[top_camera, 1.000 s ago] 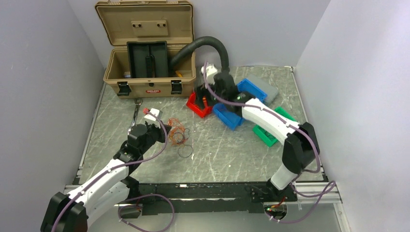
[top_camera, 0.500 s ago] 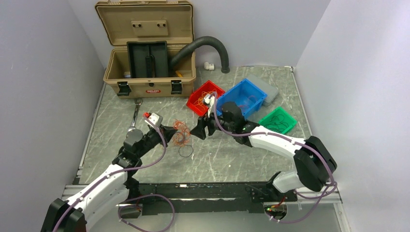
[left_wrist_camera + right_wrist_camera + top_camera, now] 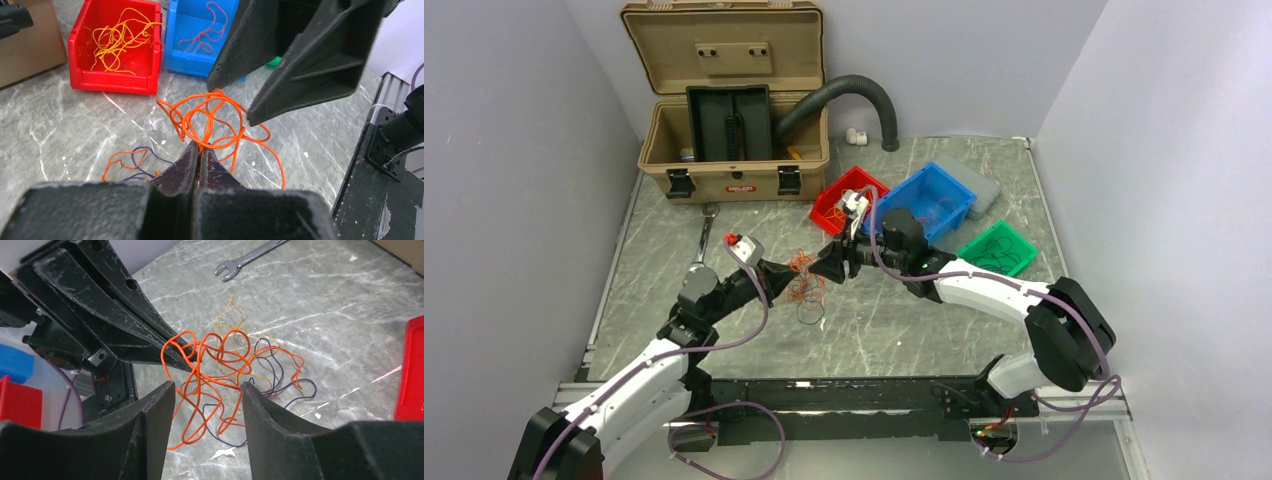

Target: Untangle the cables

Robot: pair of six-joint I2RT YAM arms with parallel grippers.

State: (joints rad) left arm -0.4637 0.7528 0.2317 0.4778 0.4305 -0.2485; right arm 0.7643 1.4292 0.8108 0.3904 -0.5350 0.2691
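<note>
Worktop (image 3: 894, 325): grey, marbled, with white scratches; you see pale walls (image 3: 514, 150) on three sides.
Cables (image 3: 802, 276): a loose orange tangle near the worktop's middle, between both claws.
Left claw (image 3: 199, 150): clenched on an orange strand.
Right claw (image 3: 205, 390): half open, closing; you see the tangle between its fingers.

Grey table (image 3: 904, 320) w/ toolbox (image 3: 734, 185), wrench (image 3: 704, 235), red bin (image 3: 115, 81), blue bin (image 3: 185, 62), green bin (image 3: 1014, 262), cables (image 3: 802, 272).
</note>
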